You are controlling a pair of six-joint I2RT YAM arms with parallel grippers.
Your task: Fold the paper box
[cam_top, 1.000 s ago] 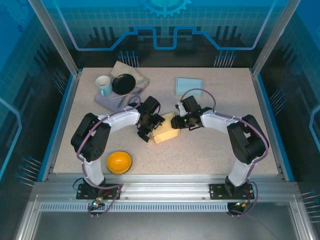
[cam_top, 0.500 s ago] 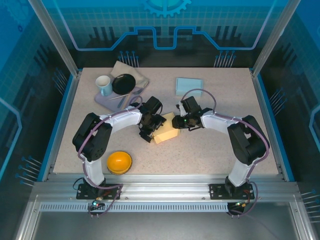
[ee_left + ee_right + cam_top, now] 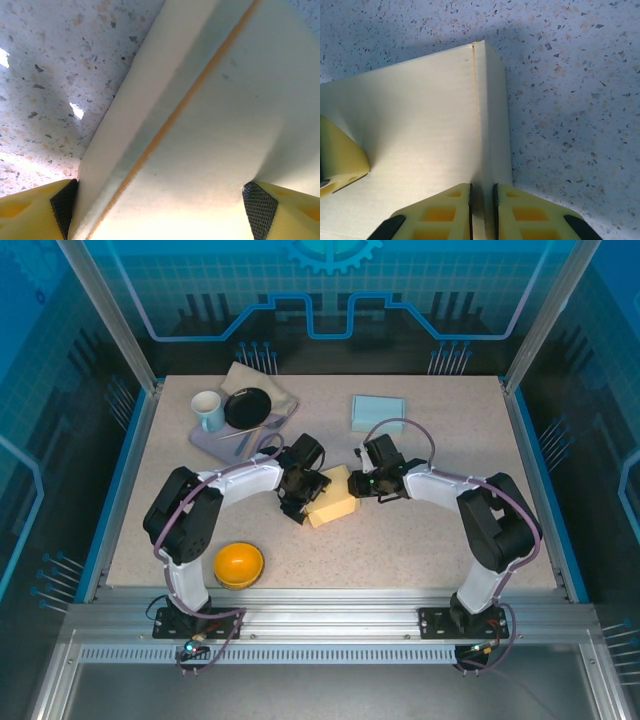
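Note:
The cream paper box [image 3: 334,498] lies at mid-table between both arms. My left gripper [image 3: 307,491] is at its left end. In the left wrist view the box [image 3: 210,115] runs between the gripper's [image 3: 161,210] widely spread fingers [image 3: 260,205], so that gripper is open; a fold line crosses the panel diagonally. My right gripper [image 3: 359,483] is at the box's right end. In the right wrist view it [image 3: 482,205] is shut on the upright side wall of the box [image 3: 420,125], pinching the wall at the corner fold. A yellow left finger [image 3: 340,150] rests on the box top.
An orange bowl [image 3: 239,563] sits near the left arm's base. At back left a grey tray [image 3: 210,443] holds a blue mug [image 3: 208,410] and a black plate [image 3: 247,406] beside a beige cloth [image 3: 262,380]. A light blue flat pad [image 3: 378,411] lies at back centre.
The left gripper has edged slightly up against the box's left end. The right gripper has closed further to pinch the wall and the box has barely shifted.

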